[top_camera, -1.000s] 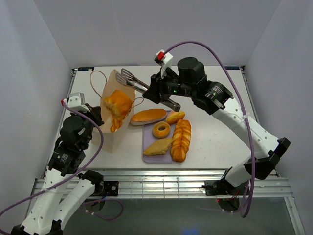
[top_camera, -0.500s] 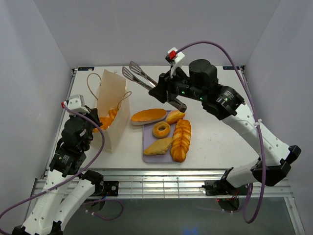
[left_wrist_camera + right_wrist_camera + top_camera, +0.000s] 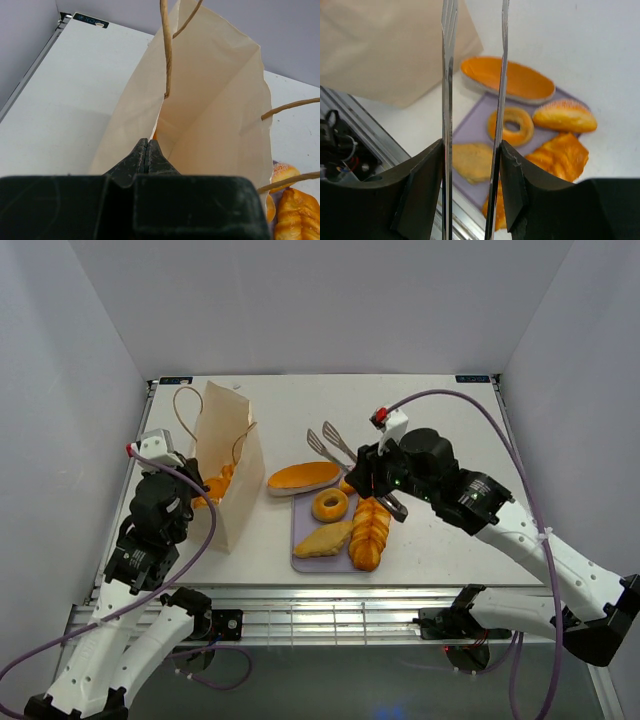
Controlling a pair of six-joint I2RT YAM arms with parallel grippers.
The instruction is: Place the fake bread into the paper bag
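Kraft paper bag (image 3: 228, 475), rim pinched by the left gripper (image 3: 147, 146), might sag; tongs (image 3: 329, 444) clamped in the right gripper (image 3: 471, 170) could skid off glossy bread (image 3: 369, 525)

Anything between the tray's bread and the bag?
Nothing visible: only bare table lies between the fake bread and the paper bag, whose mouth the left pincer holds open by its rim.

paper bag (image 3: 232, 440): upright, left of tray (image 3: 303, 516); orange piece (image 3: 224, 478) apparently inside
left gripper (image 3: 197, 487): at bag's left wall
right gripper (image 3: 372, 480): grips tongs (image 3: 328, 443) over tray
tray: flat loaf (image 3: 303, 476), ring (image 3: 329, 505), turnover (image 3: 323, 539), braided loaf (image 3: 370, 530)
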